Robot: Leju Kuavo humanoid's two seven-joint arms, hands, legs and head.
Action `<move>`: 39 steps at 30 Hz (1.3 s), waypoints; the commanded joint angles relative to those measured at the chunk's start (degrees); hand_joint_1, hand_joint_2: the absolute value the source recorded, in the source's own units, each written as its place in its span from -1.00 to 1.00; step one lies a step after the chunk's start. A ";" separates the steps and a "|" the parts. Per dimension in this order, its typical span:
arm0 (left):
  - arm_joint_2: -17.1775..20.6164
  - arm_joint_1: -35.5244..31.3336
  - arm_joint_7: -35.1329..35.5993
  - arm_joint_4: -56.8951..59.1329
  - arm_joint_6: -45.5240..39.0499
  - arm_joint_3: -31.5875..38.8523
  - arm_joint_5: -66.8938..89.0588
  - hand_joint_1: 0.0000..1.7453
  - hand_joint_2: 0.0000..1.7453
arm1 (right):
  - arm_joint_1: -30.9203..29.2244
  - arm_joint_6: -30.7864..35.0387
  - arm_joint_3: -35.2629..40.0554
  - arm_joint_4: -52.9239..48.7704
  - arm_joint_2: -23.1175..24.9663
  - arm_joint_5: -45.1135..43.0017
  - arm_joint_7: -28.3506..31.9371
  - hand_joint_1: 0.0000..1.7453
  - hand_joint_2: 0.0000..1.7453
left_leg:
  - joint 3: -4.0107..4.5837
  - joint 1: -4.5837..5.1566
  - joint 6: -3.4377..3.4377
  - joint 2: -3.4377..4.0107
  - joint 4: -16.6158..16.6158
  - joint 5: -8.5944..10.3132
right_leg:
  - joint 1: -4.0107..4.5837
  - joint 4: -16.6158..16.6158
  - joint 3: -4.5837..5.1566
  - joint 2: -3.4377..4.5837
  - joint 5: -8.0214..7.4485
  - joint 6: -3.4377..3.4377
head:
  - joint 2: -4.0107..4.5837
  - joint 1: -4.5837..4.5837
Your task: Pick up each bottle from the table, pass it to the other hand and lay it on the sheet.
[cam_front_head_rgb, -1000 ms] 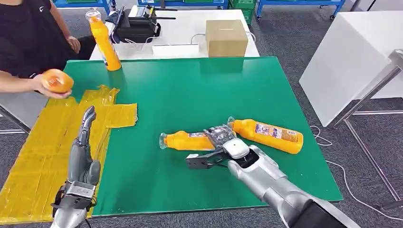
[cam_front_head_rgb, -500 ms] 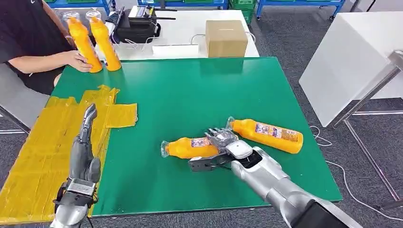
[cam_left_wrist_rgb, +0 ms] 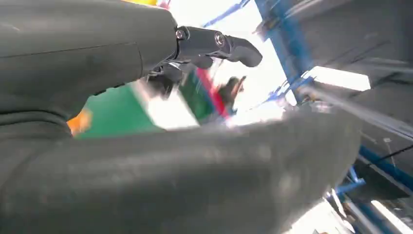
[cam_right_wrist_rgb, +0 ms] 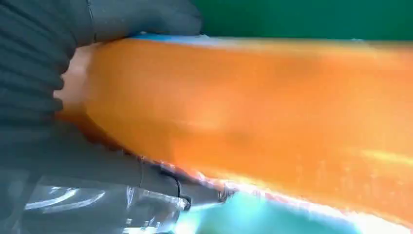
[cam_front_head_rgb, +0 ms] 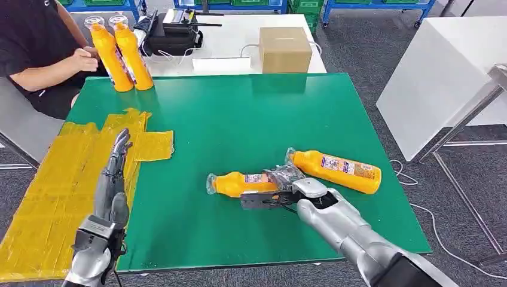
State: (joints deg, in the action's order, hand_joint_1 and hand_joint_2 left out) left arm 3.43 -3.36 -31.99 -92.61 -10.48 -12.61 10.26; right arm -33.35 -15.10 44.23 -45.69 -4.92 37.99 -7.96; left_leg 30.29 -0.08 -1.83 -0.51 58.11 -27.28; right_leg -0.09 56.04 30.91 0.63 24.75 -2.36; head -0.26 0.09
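Barely moved since a second ago: the near bottle [cam_front_head_rgb: 242, 183], now wrapped by the right hand [cam_front_head_rgb: 286, 179]. Gone from over the sheet: the person's hand with the round orange thing. Now two upright bottles [cam_front_head_rgb: 119, 54] at the far left corner of the green table [cam_front_head_rgb: 239, 119], with the person's hand [cam_front_head_rgb: 81, 60] just beside them.

Closed around the fat end of the near bottle, thumb below and dark fingers [cam_right_wrist_rgb: 146, 19] on top, seen close up in the right wrist view. Probably held there because the thick part fills the hand well and leaves the cap end free for the other hand to take.

Left hand [cam_front_head_rgb: 113, 173] flat and straight, holding nothing, raised over the edge of the sheet. Likely waiting there for the pass.

Near bottle on its side, low on the table near the front middle, cap pointing left. Bright orange, smooth and shiny, with a clear see-through cap and a small label. Second lying bottle [cam_front_head_rgb: 335, 170] just beside it to the right, same look, bigger label showing.
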 commanded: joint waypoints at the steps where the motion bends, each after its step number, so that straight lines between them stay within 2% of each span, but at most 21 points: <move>1: -8.75 8.64 8.74 1.11 18.26 7.59 -30.20 -1.00 1.00 | 14.77 13.08 -11.96 -34.33 -3.80 -23.23 9.99 1.00 1.00 | 0.16 -0.01 0.04 0.05 -0.05 0.02 | 0.01 -0.07 0.15 -0.05 -0.04 0.00 | 0.00 -0.02; 3: -9.97 10.26 8.79 1.20 19.85 7.37 -34.04 -1.00 1.00 | 14.61 12.22 -9.44 -40.06 -5.72 -24.96 6.64 1.00 1.00 | 0.22 0.05 0.04 0.18 -0.07 -0.04 | -0.06 0.00 0.24 0.08 0.00 0.00 | 0.00 -0.02; 5: -10.18 10.56 8.89 1.20 20.09 6.85 -34.47 -1.00 1.00 | 14.22 11.70 -9.08 -40.90 -5.88 -26.50 6.43 1.00 1.00 | 0.67 0.06 0.06 0.25 0.03 -0.05 | -0.08 0.12 0.70 0.11 -0.01 -0.01 | 0.00 -0.02; 10: -10.20 9.99 9.37 1.14 19.79 6.91 -35.22 -1.00 1.00 | 13.84 11.78 -9.01 -39.31 -5.72 -27.91 7.64 1.00 1.00 | 1.18 0.01 0.06 -0.05 0.03 -0.02 | -0.02 0.07 1.17 -0.15 0.02 -0.02 | 0.00 0.00; 15: -10.61 10.54 9.06 1.91 19.87 3.67 -34.44 -1.00 1.00 | 12.94 12.67 -6.22 -40.29 -4.14 -28.77 9.04 1.00 1.00 | 1.37 0.00 0.04 0.10 0.01 0.00 | -0.02 0.08 1.35 0.00 -0.03 -0.01 | 0.00 0.02; 24: -10.27 7.95 8.46 1.81 18.41 -4.45 -31.51 -1.00 1.00 | 6.50 11.40 0.52 -27.23 2.51 -30.30 7.04 1.00 1.00 | 1.41 -0.03 0.06 0.15 0.01 0.01 | 0.01 0.06 1.38 0.07 -0.07 0.00 | 0.00 0.00; 32: -9.92 7.92 8.43 1.87 18.47 -4.58 -31.73 -1.00 1.00 | 6.55 11.16 0.88 -27.49 2.34 -30.68 6.80 1.00 1.00 | 1.24 -0.03 0.12 0.15 -0.07 0.01 | 0.01 0.01 1.22 0.00 -0.05 0.03 | 0.00 0.00; 38: -9.48 7.51 8.56 2.40 19.17 -6.16 -32.08 -1.00 1.00 | 3.28 8.76 6.17 -20.29 5.79 -30.91 4.46 1.00 1.00 | 1.41 -0.02 0.05 0.12 -0.01 0.02 | -0.01 0.06 1.36 0.06 -0.06 0.00 | 0.00 0.00; 39: -9.38 7.45 8.56 2.74 19.16 -6.36 -31.95 -1.00 1.00 | 2.99 8.37 7.12 -18.83 6.39 -31.06 4.37 1.00 1.00 | 1.27 -0.01 0.12 0.32 -0.08 0.02 | -0.01 0.04 1.30 0.20 -0.10 0.04 | 0.00 0.00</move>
State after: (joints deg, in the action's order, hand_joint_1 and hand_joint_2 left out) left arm -7.32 5.91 -23.58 -93.11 8.24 -16.39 -21.68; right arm -24.14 -4.83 43.58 -77.00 -2.10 7.56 -1.88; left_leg 31.77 -0.10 -1.83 -0.51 58.14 -27.27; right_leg -0.10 56.12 32.30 0.61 24.72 -2.38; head -0.26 0.09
